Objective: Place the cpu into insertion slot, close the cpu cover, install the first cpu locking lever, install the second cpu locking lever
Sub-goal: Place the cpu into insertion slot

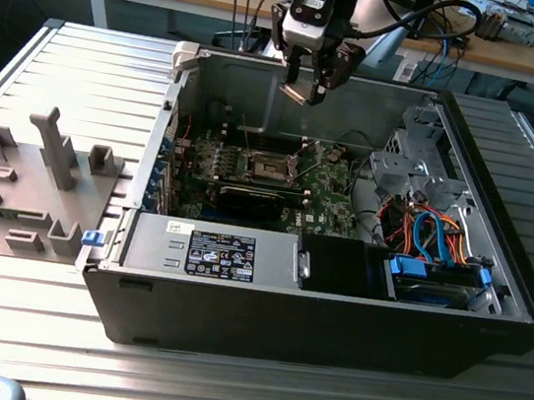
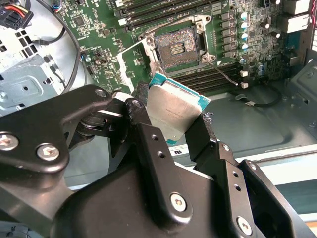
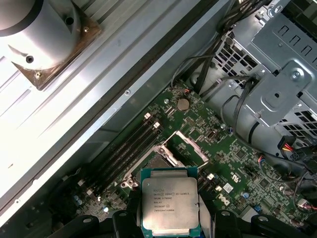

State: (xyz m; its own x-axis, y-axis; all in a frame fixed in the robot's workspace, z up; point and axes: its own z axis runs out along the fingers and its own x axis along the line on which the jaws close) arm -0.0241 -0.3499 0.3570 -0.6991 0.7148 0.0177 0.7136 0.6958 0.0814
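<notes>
My gripper (image 1: 309,87) hangs above the open computer case, shut on the cpu (image 2: 176,111), a small square chip with a dull silver top and green edge. In both wrist views the chip sits flat between the black fingers (image 2: 143,124), its printed top (image 3: 170,201) facing the first wrist camera. Below it on the green motherboard lies the insertion slot (image 2: 178,47), a dark square socket (image 1: 269,168) that is uncovered. The cpu cover (image 3: 190,146), a thin silver frame, is swung up and open beside the slot (image 3: 157,159). Thin wire locking levers (image 2: 224,74) stand released.
Long memory slots (image 3: 126,151) run beside the socket and a long black card (image 1: 252,198) lies in front of it. A silver drive cage (image 1: 407,160) with cables (image 1: 431,233) fills the exterior view's right. A power supply (image 1: 220,251) lines the case front. Grey fixtures (image 1: 51,145) stand outside the case.
</notes>
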